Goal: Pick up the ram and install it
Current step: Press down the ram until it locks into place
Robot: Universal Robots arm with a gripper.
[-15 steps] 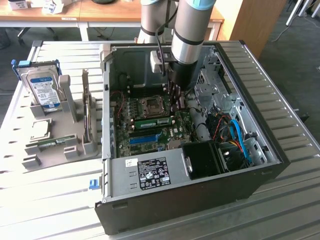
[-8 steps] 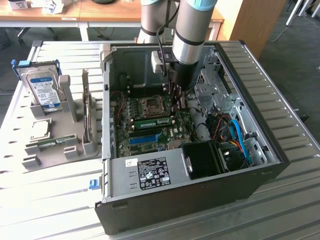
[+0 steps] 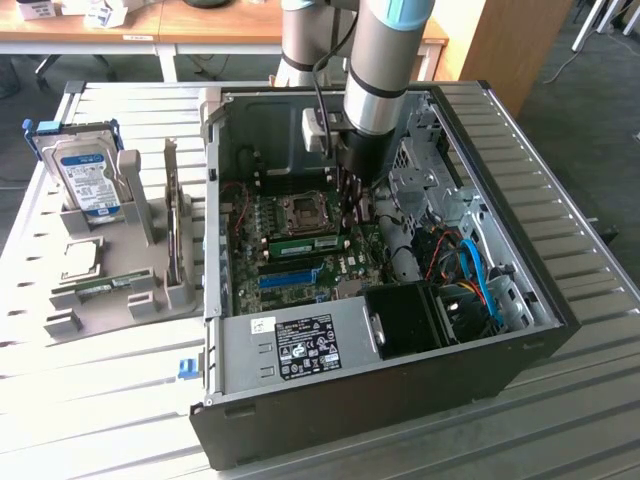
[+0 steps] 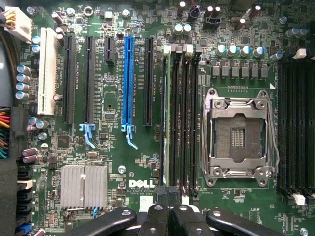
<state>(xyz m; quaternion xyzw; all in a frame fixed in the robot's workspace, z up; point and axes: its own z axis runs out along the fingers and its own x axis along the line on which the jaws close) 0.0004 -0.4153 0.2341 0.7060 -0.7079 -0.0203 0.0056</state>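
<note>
The gripper (image 4: pixel 170 212) (image 3: pixel 350 203) was seen with its fingers pressed together and nothing clamped between them, over the motherboard (image 4: pixel 142 162) in the open computer case (image 3: pixel 400 400). The ram (image 4: pixel 165 128) (image 3: pixel 303 246) was seated on edge in the memory bank beside the CPU socket (image 4: pixel 238 132) (image 3: pixel 303 210), in the slot farthest from that socket, between it and the blue expansion slot (image 4: pixel 129 73) (image 3: pixel 290 277). Contact between gripper and ram could not be judged.

wooden desks (image 3: pixel 120 25) at back | wooden cabinet (image 3: pixel 510 40) | dark grey floor (image 3: pixel 590 110) | pale slatted table (image 3: pixel 100 400), brightly lit
</note>
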